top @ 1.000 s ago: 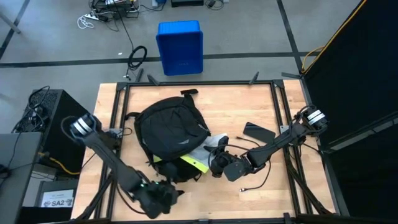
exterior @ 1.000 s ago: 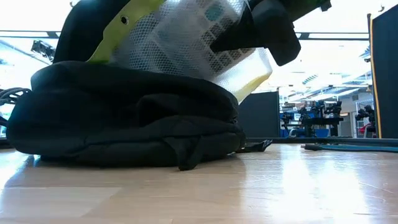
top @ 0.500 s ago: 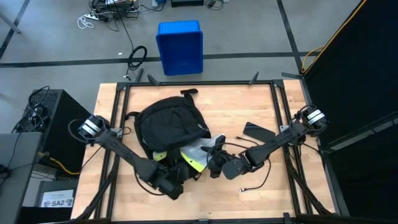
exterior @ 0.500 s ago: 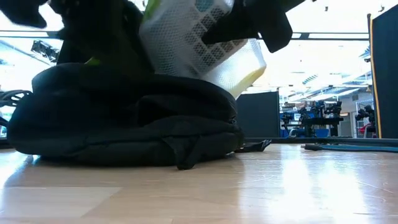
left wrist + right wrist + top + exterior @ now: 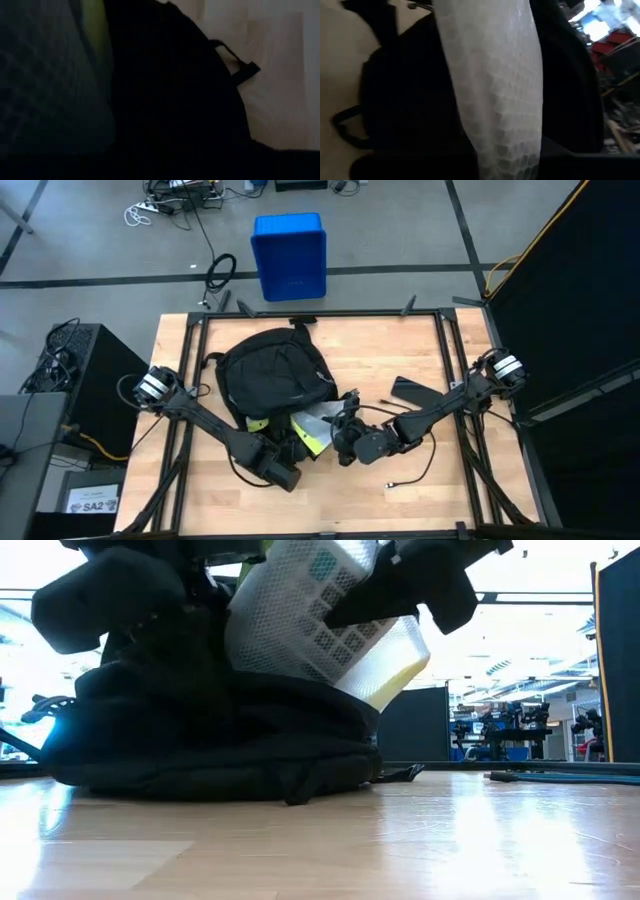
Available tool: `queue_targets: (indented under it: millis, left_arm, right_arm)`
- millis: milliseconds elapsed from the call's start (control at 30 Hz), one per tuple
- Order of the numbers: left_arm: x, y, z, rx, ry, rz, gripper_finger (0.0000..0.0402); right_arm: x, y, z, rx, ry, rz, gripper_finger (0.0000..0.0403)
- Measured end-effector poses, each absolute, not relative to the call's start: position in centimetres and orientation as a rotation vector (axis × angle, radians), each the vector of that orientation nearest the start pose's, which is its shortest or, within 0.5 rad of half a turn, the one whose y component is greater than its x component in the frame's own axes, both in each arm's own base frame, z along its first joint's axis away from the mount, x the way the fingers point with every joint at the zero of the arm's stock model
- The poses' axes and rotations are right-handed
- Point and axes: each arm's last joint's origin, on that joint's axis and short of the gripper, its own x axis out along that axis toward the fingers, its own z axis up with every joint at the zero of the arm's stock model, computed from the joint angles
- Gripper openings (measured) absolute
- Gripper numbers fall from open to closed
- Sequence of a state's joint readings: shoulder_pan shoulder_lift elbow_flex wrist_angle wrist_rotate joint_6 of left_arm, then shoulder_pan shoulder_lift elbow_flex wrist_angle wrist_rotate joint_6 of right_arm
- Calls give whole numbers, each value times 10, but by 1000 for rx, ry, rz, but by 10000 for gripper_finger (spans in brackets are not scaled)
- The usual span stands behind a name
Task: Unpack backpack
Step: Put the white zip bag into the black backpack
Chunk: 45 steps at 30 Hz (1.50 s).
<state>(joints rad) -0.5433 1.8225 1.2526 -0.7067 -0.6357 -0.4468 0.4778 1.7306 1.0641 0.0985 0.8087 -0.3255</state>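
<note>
The black backpack (image 5: 275,375) lies flat on the wooden table. A white bubble-wrap pouch (image 5: 310,610) with a yellow-green edge (image 5: 318,442) sticks up out of the backpack's near end, tilted. My right gripper (image 5: 343,430) comes in from the table's right and is shut on the pouch. My left gripper (image 5: 283,455) is at the backpack's near end, beside the pouch. Its wrist view shows dark fabric (image 5: 170,90), a strip of yellow-green, bubble wrap and some of the table. My right gripper holds the bubble-wrap pouch at its right-hand end (image 5: 385,602), coming slanting from the table's right. The fingers themselves are hidden behind the pouch (image 5: 495,75) and the gripper body. The pouch is tilted above the backpack, its lower end against the backpack's top (image 5: 300,675).
A blue plastic bin (image 5: 289,255) stands on the floor beyond the far edge. A flat black item (image 5: 415,392) and a thin cable (image 5: 400,480) lie on the table's right half. A black case (image 5: 80,375) stands left of the table.
My left gripper has swung from the table's near edge toward the backpack and downward, turning as it went, and now stands at the backpack's near end. The backpack has shifted a little toward the far edge. The pouch stays up in my right gripper.
</note>
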Motion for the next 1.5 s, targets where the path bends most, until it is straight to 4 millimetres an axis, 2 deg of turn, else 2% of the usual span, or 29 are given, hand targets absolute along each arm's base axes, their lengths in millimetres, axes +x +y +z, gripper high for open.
queue_targets:
  millis: [67,167,333,500,633,800,933,1067,1200,1500]
  left_arm:
    - [313,-169,196,292,983,295,29]
    - [318,-174,204,290,948,256,6]
    - [328,-196,231,351,820,128,0]
    - [339,-213,263,379,660,44,0]
    - [341,-221,280,347,592,12,0]
    - [327,-234,304,402,574,123,0]
    - [308,-232,315,402,633,283,0]
    - [297,-224,311,305,702,377,5]
    - [297,-228,295,239,767,336,23]
    - [302,-263,222,406,944,178,80]
  right_arm:
    - [334,150,212,-637,513,-215,18]
    - [336,150,212,-608,507,-150,18]
    - [342,145,213,-547,487,-25,18]
    - [350,131,214,-495,473,78,18]
    - [354,118,212,-487,497,71,18]
    - [354,112,210,-512,537,49,18]
    - [353,114,208,-542,547,66,18]
    - [352,116,208,-555,549,75,18]
    - [353,116,208,-557,548,74,18]
    - [353,115,208,-556,544,73,18]
